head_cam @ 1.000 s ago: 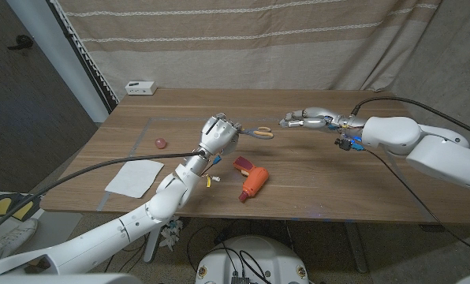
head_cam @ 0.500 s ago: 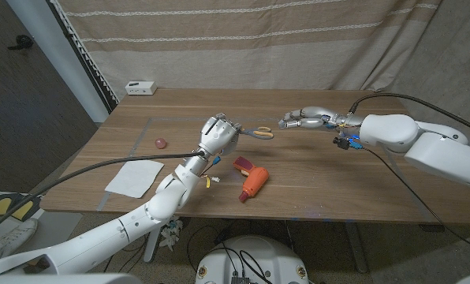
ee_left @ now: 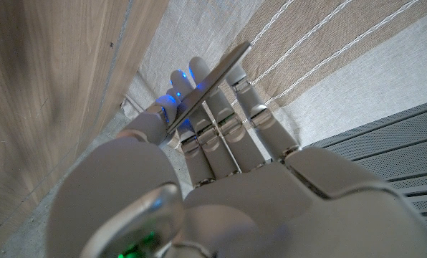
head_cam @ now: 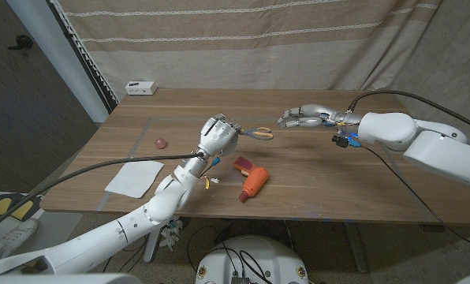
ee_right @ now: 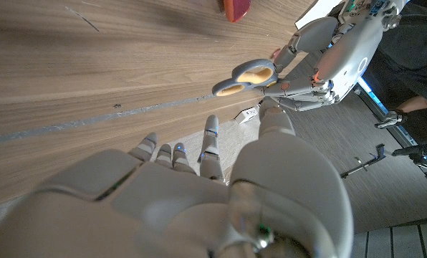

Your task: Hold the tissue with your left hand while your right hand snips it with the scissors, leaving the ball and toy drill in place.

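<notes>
My left hand (head_cam: 218, 134) is raised over the table's middle and holds the scissors (head_cam: 259, 132) by the blades, their orange-yellow handles pointing toward my right hand. In the left wrist view a metal blade (ee_left: 210, 82) lies across the fingers (ee_left: 224, 125). My right hand (head_cam: 302, 117) hovers open a short way from the handles, fingers stretched toward them. The right wrist view shows the handles (ee_right: 246, 77) beyond my right hand (ee_right: 199, 193), held by the left hand (ee_right: 321, 64). The white tissue (head_cam: 134, 178) lies flat near the table's front left.
A small pink ball (head_cam: 160, 143) sits left of my left hand. The orange and red toy drill (head_cam: 253, 181) lies in front of the scissors, near the front edge. A white box (head_cam: 140, 87) stands at the table's (head_cam: 322, 173) far left corner. A curtain hangs behind.
My right hand has edged slightly toward the scissors' handles. The left hand and the scissors have stayed put.
</notes>
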